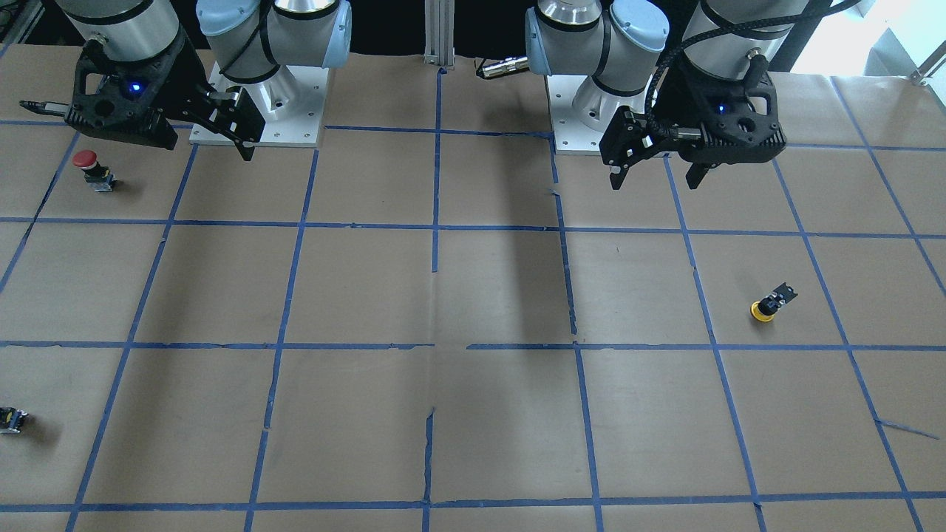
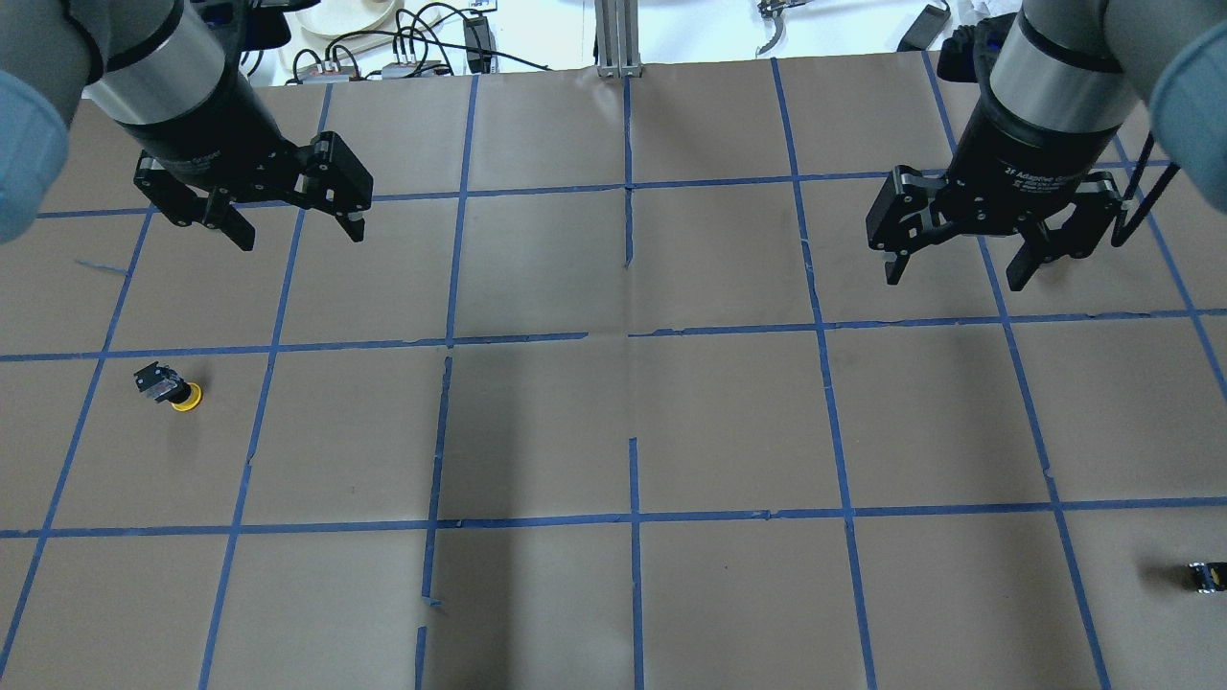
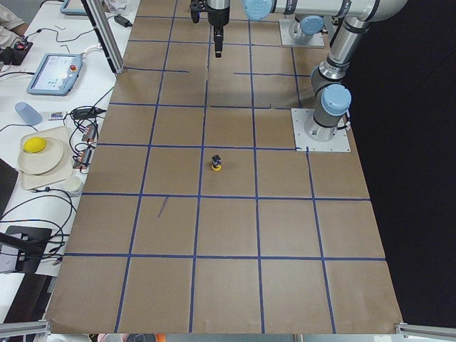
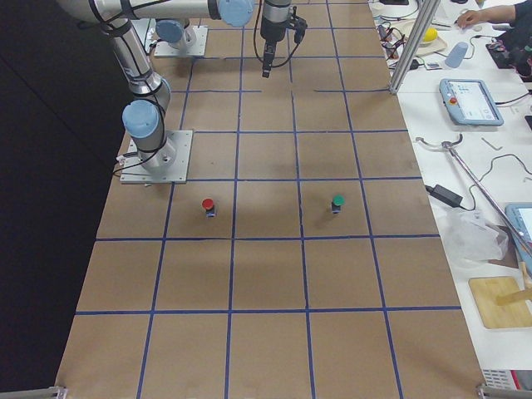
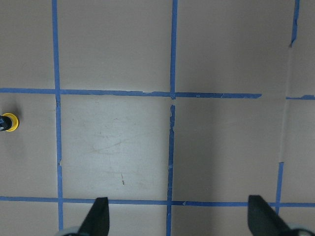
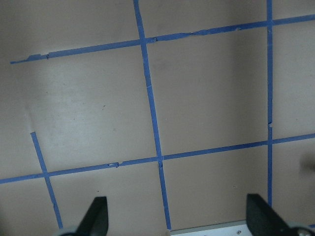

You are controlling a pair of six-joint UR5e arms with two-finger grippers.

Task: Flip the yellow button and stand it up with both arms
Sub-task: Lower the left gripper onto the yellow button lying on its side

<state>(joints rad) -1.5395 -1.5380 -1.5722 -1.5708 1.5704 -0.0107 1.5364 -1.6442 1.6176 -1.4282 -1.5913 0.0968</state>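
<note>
The yellow button (image 2: 171,388) lies tilted on the brown paper at my left. Its yellow cap is on the table and its black body points up and away. It also shows in the front view (image 1: 768,303), in the left side view (image 3: 216,163) and at the left edge of the left wrist view (image 5: 9,122). My left gripper (image 2: 300,235) is open and empty, high above the table and beyond the button; it also shows in the front view (image 1: 655,183). My right gripper (image 2: 954,280) is open and empty, high over the right half.
A red-capped button (image 1: 92,168) stands near the right arm's base plate (image 1: 295,111). A green-capped button (image 4: 337,202) stands further out. Part of one of them also shows at the top view's right edge. Blue tape lines grid the paper.
</note>
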